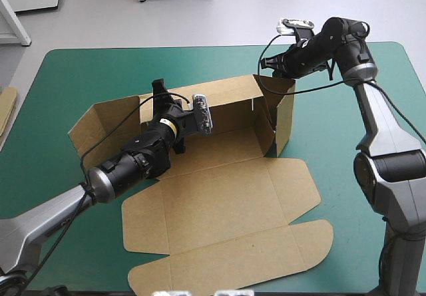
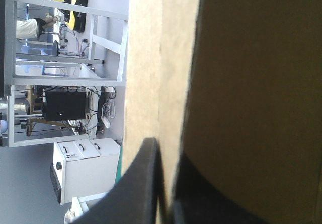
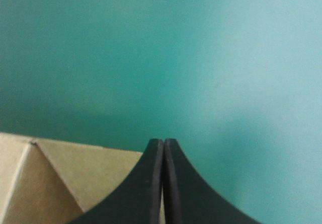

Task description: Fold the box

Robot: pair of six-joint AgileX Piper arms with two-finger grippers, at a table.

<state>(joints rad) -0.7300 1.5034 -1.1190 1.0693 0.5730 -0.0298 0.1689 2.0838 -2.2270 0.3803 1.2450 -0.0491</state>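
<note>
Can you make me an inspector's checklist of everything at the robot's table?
Surface: teal-green cover, smooth.
Job's things: brown box, back wall and right side wall raised, left one leaning outward, lid flat toward the near edge.
Clutter: an edge of more board at the table's left edge.
Grippers: left gripper shut on the box's back wall; right gripper shut, holding nothing, at the box's far right corner.
Cables: the robot's own, plus loose ones by the shelving in the background.
Surroundings: lab floor, shelving, white cabinets.

box (image 1: 226,196) rear wall partly hidden behind left arm (image 1: 133,163), high view
</note>
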